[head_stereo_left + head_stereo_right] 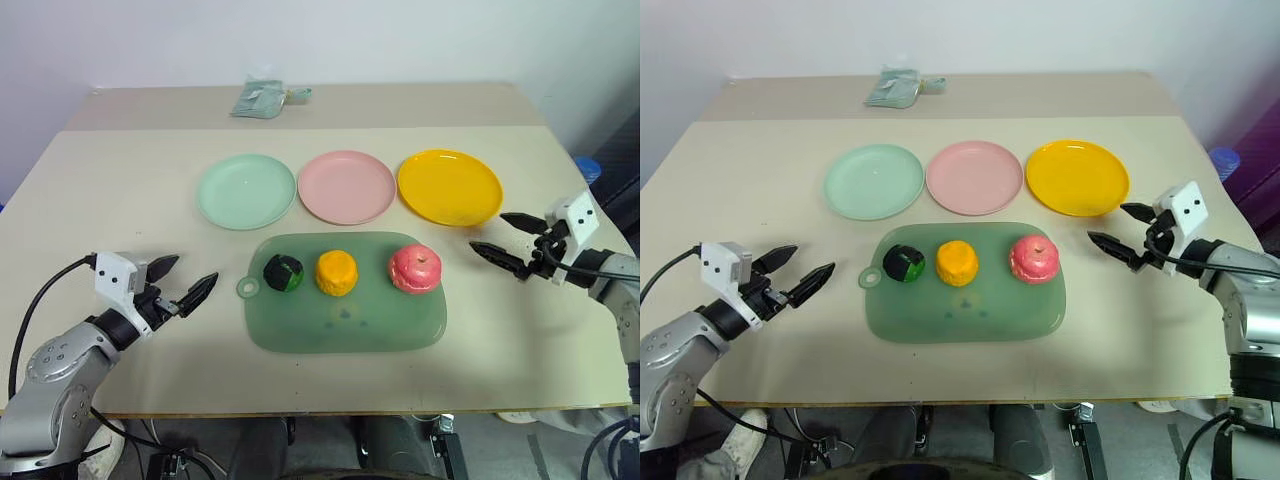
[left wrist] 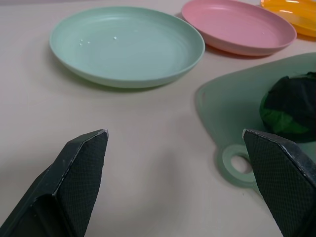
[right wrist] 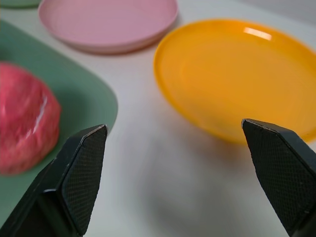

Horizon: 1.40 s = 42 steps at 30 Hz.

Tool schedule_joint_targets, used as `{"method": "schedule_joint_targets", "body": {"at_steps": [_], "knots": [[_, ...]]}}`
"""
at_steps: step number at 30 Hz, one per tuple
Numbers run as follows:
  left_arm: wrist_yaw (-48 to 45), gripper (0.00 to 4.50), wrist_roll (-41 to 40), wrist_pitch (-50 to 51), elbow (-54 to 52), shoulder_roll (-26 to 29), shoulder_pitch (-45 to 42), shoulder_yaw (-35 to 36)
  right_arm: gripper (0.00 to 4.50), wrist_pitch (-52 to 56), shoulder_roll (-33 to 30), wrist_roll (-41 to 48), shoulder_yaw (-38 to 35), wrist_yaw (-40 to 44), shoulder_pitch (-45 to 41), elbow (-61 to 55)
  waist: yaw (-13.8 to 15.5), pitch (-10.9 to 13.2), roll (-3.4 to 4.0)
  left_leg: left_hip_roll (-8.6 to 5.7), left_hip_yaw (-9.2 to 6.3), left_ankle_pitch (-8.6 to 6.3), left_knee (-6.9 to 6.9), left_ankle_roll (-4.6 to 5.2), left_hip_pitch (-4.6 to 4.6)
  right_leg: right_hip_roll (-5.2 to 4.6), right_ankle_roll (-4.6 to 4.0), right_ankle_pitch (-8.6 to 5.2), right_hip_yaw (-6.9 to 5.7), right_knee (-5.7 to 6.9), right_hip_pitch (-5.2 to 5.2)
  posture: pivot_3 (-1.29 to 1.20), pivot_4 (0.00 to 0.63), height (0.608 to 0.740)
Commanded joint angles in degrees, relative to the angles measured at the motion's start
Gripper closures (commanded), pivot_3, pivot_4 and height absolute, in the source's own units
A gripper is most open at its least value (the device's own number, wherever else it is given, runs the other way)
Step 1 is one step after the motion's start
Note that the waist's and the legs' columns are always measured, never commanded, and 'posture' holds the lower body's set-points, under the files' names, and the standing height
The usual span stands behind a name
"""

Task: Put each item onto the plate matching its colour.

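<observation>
Three toy foods lie in a row on a translucent green mat (image 1: 345, 320): a dark green-and-black ball (image 1: 283, 272), an orange-yellow ridged lump (image 1: 336, 272) and a pink-red apple-like fruit (image 1: 415, 268). Behind the mat stand a mint green plate (image 1: 246, 191), a pink plate (image 1: 347, 186) and a yellow plate (image 1: 450, 186), all bare. My left gripper (image 1: 182, 280) hovers open to the left of the mat, with nothing between its fingers. Right of the mat, near the yellow plate, my right gripper (image 1: 507, 238) is open and holds nothing.
A small greenish packet (image 1: 262, 98) lies at the back of the table. The table's right edge runs close behind my right gripper, with a blue object (image 1: 588, 168) beyond it.
</observation>
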Motion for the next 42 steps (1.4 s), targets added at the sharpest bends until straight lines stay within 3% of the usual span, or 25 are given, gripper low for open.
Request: {"method": "schedule_joint_targets", "body": {"at_steps": [1,11,20,24,29,34,38,42], "knots": [[-0.30,0.00,-0.16,-1.72,-0.94,0.57,-0.29,1.64,0.06,-1.69,-0.01,0.25,-1.42,-0.10,-1.02,0.11,-0.05,0.00,0.00,0.00,0.00,0.00,0.00,0.00,0.01,0.01,0.00,0.00,0.00,0.01,0.00,0.00,0.150,0.740],[1.19,0.00,-1.50,0.23,-2.68,1.28,-2.23,1.55,0.06,-0.80,0.82,0.75,-1.83,-1.76,-2.54,0.22,0.03,0.00,0.00,0.02,-0.01,0.00,0.00,0.00,0.01,0.03,0.00,0.00,0.00,0.01,0.00,0.00,0.150,0.740],[-2.41,0.00,-3.88,3.70,0.54,3.53,-12.20,-2.79,0.06,6.44,-0.31,6.57,-7.60,-2.57,4.54,-12.72,0.05,0.00,0.01,0.00,-0.03,0.00,0.01,0.00,0.00,0.04,0.01,0.00,-0.02,0.03,0.02,0.00,0.150,0.740],[-9.27,0.00,-4.38,5.11,3.53,5.10,-20.02,-9.60,0.06,15.43,-2.45,13.35,-11.61,-0.54,14.02,-25.98,0.41,-0.01,0.01,-0.02,-0.09,0.00,0.02,0.00,-0.02,0.05,0.01,0.00,-0.07,0.02,0.03,0.00,0.150,0.740],[-18.33,0.00,2.32,2.38,7.89,7.39,-26.57,-21.66,0.06,18.91,-2.23,16.15,-12.32,-0.02,23.76,-38.50,-0.09,-0.01,0.02,-0.05,-0.07,0.00,0.01,0.00,0.02,0.13,0.01,0.00,-0.06,0.03,0.06,0.00,0.150,0.740],[-22.48,0.00,11.51,-2.34,15.84,7.58,-32.95,-30.97,0.06,18.15,-0.20,16.72,-13.81,-1.13,27.86,-41.89,-0.02,-0.01,-0.01,-0.10,-0.06,0.00,0.03,0.00,0.04,0.16,0.01,0.00,-0.06,0.02,0.08,0.00,0.150,0.740],[-23.34,0.00,16.15,-5.63,20.79,6.82,-35.27,-33.95,0.06,17.15,1.07,16.61,-13.90,-2.30,27.95,-41.93,-0.04,0.00,-0.02,-0.10,-0.05,0.00,0.03,0.00,0.03,0.15,0.01,0.00,-0.05,0.02,0.06,0.00,0.150,0.740],[-23.03,1.34,13.99,-4.51,21.43,4.58,-35.56,-31.40,0.00,17.36,1.84,16.97,-12.72,-4.41,26.27,-42.51,0.03,0.00,-0.02,-0.06,-0.06,0.00,0.03,0.00,0.02,0.14,0.02,0.00,-0.06,0.03,0.06,0.00,0.150,0.740]]}}
